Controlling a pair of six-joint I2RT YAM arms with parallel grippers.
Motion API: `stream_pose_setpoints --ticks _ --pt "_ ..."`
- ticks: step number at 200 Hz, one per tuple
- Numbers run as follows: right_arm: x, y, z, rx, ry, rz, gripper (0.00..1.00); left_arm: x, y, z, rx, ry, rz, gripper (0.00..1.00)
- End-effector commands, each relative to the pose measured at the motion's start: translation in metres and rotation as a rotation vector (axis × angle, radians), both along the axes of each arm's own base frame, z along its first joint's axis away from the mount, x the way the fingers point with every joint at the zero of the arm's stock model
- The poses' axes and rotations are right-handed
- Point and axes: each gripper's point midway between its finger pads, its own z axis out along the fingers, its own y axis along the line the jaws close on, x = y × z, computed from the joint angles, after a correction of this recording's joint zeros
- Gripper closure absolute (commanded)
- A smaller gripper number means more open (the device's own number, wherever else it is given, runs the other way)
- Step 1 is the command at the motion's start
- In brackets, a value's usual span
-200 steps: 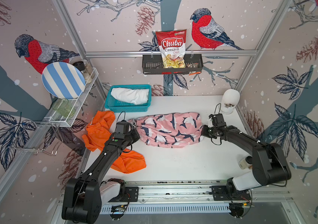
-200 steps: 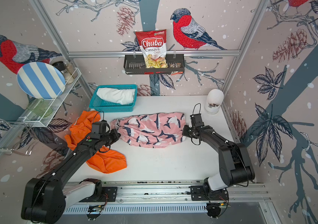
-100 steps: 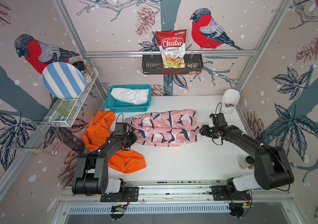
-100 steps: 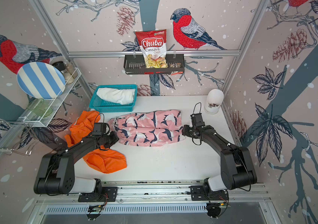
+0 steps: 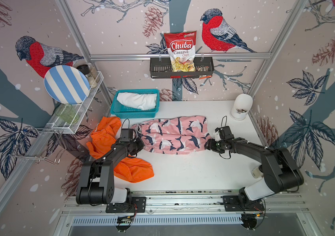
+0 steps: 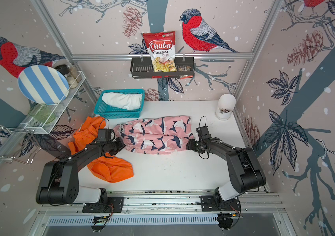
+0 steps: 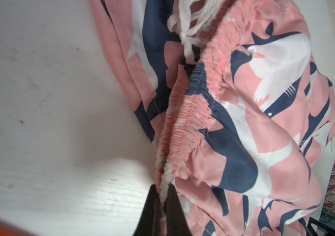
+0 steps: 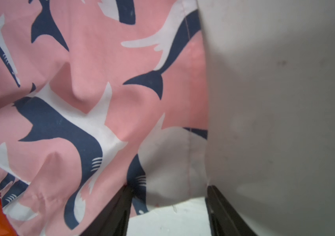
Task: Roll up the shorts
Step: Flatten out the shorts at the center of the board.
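White tabletop (image 5: pixel 183 173) now carries the pink shark-print shorts (image 5: pixel 172 134) lying flatter than a second ago, stretched between both arms. The right gripper (image 8: pixel 167 192) has let go of the hem; its jaws stand apart around the fabric edge, seemingly no longer touching it. The left gripper (image 7: pixel 163 204) still pinches the waistband. Laid out like this, the pair looks ready for rolling, which has not begun.

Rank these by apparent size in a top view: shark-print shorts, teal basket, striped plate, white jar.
1. shark-print shorts
2. teal basket and striped plate: these look alike, and the plate seems nearer the camera, so they are unranked
3. white jar
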Motion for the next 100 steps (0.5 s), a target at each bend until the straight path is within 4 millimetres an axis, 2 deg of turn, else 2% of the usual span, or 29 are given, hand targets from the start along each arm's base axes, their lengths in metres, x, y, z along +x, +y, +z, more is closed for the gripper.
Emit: stream_pose_setpoints --ticks 1,13,29,45,59,66,75,83,100 --pt "0.026 0.013 0.018 0.064 -0.071 -0.001 0.78 0.011 0.0 0.02 -0.01 -0.061 -0.007 1.0" --pt "0.033 0.007 0.035 0.034 -0.108 -0.028 1.0 0.014 0.0 0.036 -0.008 -0.089 -0.007 1.0" --pt "0.037 -0.006 0.078 -0.032 -0.185 -0.062 1.0 0.016 0.001 0.07 -0.004 -0.15 -0.002 1.0" --pt "0.03 -0.019 0.124 -0.088 -0.246 -0.073 1.0 0.015 0.005 0.107 0.018 -0.222 0.012 1.0" --pt "0.022 -0.026 0.155 -0.109 -0.289 -0.068 1.0 0.013 0.01 0.126 0.044 -0.265 0.028 1.0" --pt "0.02 -0.026 0.161 -0.107 -0.299 -0.068 1.0 0.012 0.011 0.127 0.053 -0.27 0.028 1.0" --pt "0.021 -0.024 0.166 -0.096 -0.31 -0.057 1.0 0.012 0.013 0.118 0.069 -0.245 0.024 1.0" --pt "0.027 -0.021 0.165 -0.09 -0.311 -0.053 1.0 0.014 0.013 0.105 0.079 -0.207 0.015 1.0" --pt "0.045 -0.01 0.149 -0.074 -0.281 -0.032 1.0 0.019 0.011 0.068 0.082 -0.108 -0.019 1.0"
